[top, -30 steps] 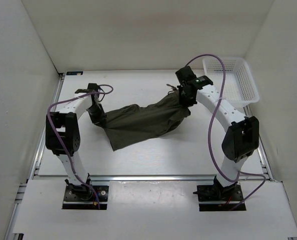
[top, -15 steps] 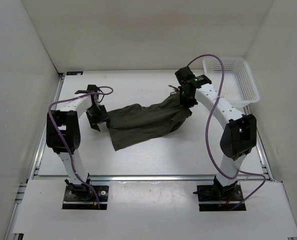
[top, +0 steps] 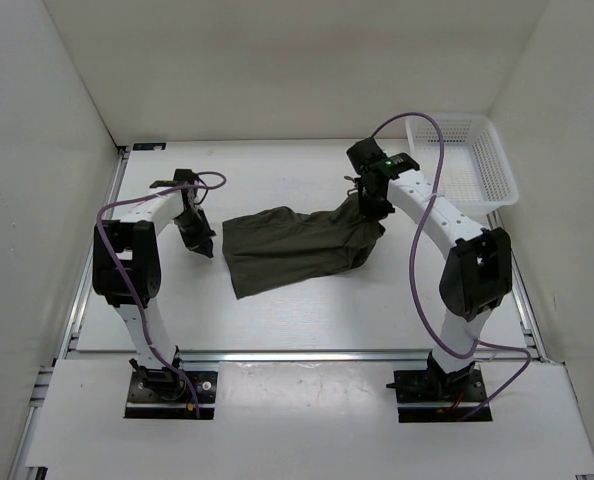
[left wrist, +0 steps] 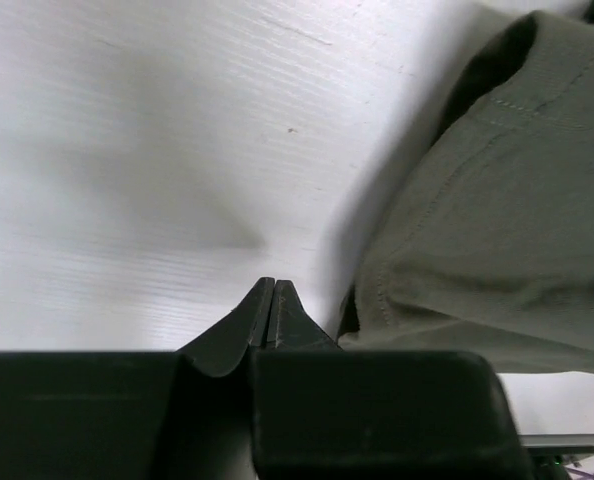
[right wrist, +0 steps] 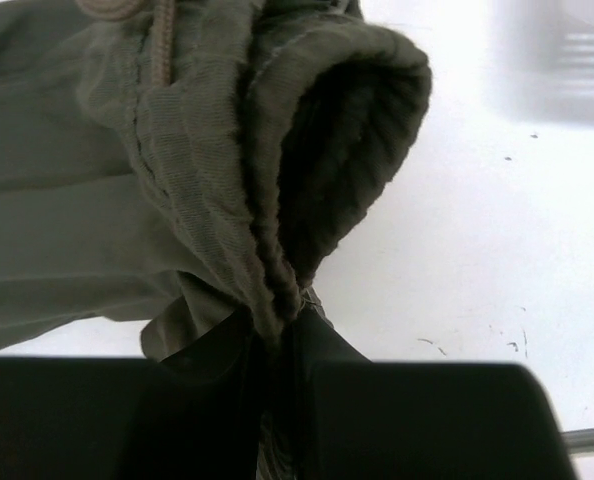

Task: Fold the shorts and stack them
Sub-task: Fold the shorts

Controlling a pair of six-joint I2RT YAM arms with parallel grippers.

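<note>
The dark olive-green shorts (top: 292, 243) lie stretched across the middle of the table, one end lifted toward the right. My right gripper (top: 370, 197) is shut on the gathered waistband (right wrist: 277, 250) and holds that end a little above the table; a drawstring (right wrist: 157, 40) hangs by it. My left gripper (top: 201, 238) is shut and empty, just left of the shorts' left hem. In the left wrist view the gripper (left wrist: 274, 290) has its tips pressed together over bare table, with the hem (left wrist: 477, 250) beside it to the right.
A white mesh basket (top: 461, 158) stands at the back right corner. White walls close the table on three sides. An aluminium rail (top: 297, 353) runs along the near edge by the arm bases.
My left gripper has let go of the shorts' left end and stayed in place while the shorts moved right. The left end now lies flat. My right gripper has come down a little with the waistband.
</note>
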